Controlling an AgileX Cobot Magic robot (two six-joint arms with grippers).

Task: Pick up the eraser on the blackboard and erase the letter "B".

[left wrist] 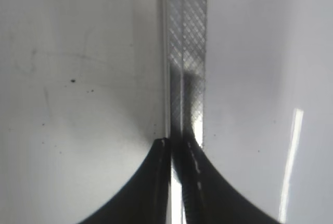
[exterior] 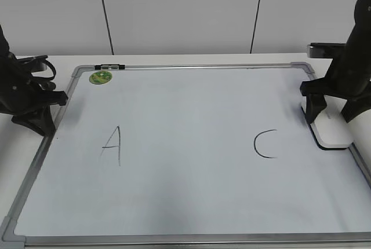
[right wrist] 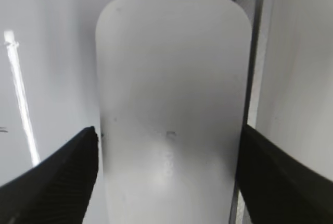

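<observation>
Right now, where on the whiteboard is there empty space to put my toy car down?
The biggest bare patch on the blackboard lies in the middle, between the "A" and the "C". The whole strip below both letters is bare too. It is crowded at the right edge, where the right pincer straddles the eraser, and at the top-left corner by the green magnet.

Eraser [exterior: 334,135]: white, smooth, rounded-rectangle block with a thin dark underside, laid flat at the board's edge, directly below the right pincer [exterior: 333,110] and between its fingers.

Blackboard [exterior: 191,110]: white dry-erase surface, grey frame, laid flat beneath both pincers.

Letter "B": not seen on the board.
</observation>
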